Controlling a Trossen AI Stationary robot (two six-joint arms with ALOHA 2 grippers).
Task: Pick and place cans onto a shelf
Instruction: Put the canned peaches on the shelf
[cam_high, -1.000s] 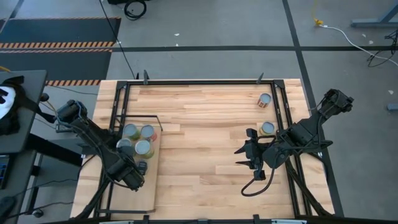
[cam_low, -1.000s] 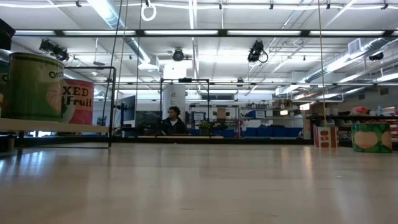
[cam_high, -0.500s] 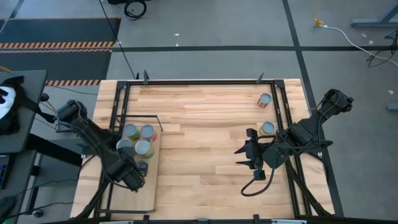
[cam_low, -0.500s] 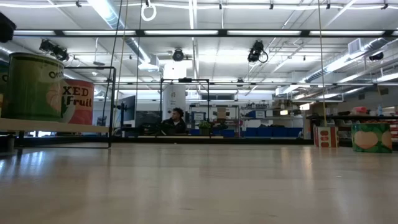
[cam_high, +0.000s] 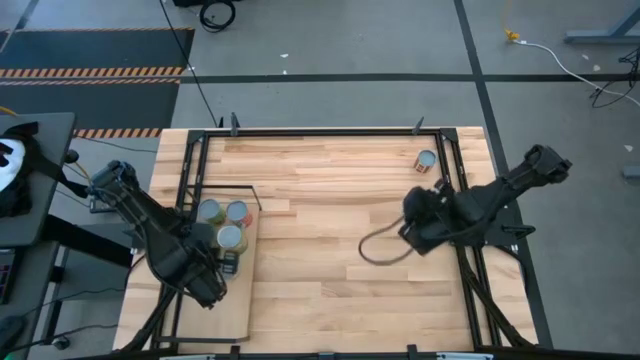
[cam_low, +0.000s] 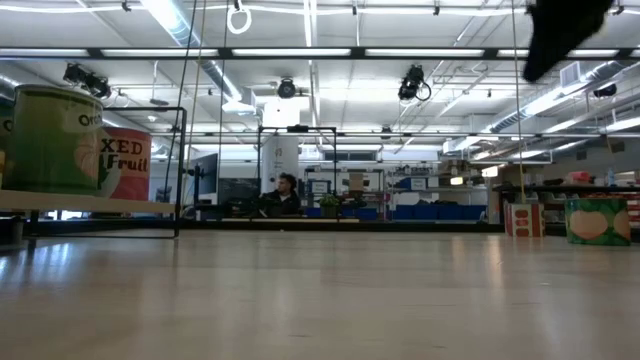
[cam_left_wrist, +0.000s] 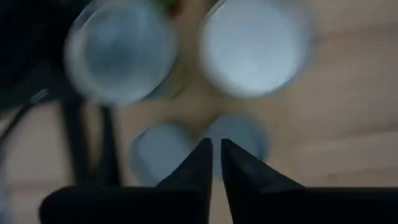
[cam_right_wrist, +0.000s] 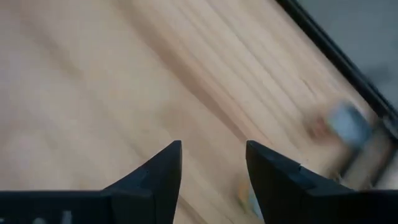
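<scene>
Several cans with silvery lids (cam_high: 230, 237) stand upright in a cluster on the far end of the pale shelf board (cam_high: 238, 305) at the table's left. My left gripper (cam_high: 222, 258) hangs over them, shut and empty; its wrist view shows its tips (cam_left_wrist: 216, 155) above the lids (cam_left_wrist: 252, 46). My right gripper (cam_high: 413, 205) is open and empty at the right (cam_right_wrist: 211, 165). A red-labelled can (cam_high: 426, 160) stands on the tabletop at the far right. Another can (cam_low: 598, 220) stands near it and is hidden under the right arm in the high view.
A black metal frame (cam_high: 320, 131) runs round the plank tabletop. A dark cable loop (cam_high: 380, 250) hangs from the right arm over the table's middle. Beyond the table a person (cam_low: 285, 195) sits far off in the room.
My right gripper has swung from the table's middle toward the far right, turning to face the far-right cans, and now covers the nearer of them in the high view. Its cable loop has swung out toward the table's middle.
</scene>
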